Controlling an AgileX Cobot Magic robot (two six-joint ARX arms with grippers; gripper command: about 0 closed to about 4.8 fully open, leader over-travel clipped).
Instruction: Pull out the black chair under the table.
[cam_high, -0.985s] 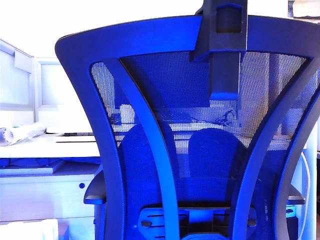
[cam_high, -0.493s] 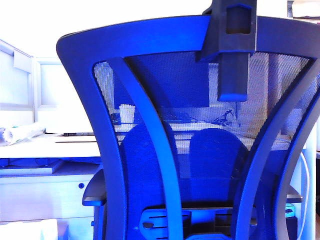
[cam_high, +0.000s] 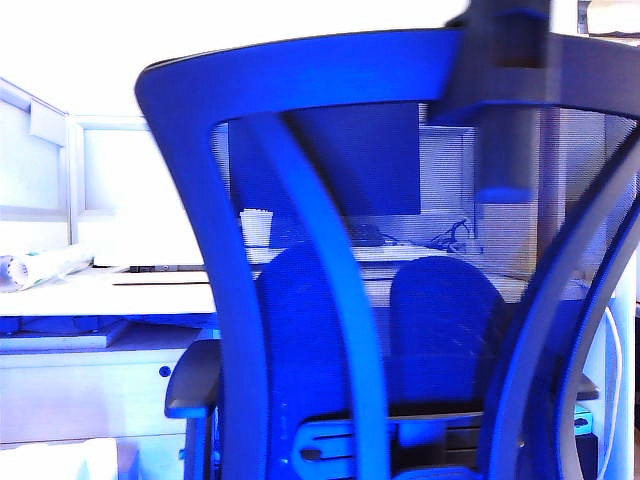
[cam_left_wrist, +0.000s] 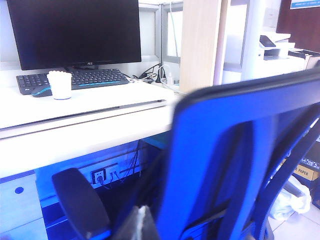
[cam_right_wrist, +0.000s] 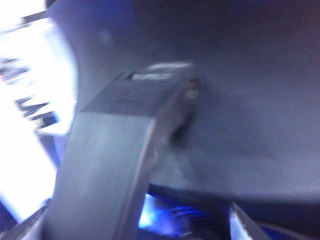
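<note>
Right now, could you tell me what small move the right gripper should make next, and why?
Probably draw the right gripper straight back off the headrest post: its fingers stand open either side, gripping nothing, and the black chair's back already sits out from the table. The left gripper sits low behind the chair.

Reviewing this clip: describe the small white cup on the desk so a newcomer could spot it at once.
Start at the black monitor on the table. In front of it lies a black keyboard. The white cup stands upright at the keyboard's end beside the mouse, the only pale thing among dark gear.
</note>
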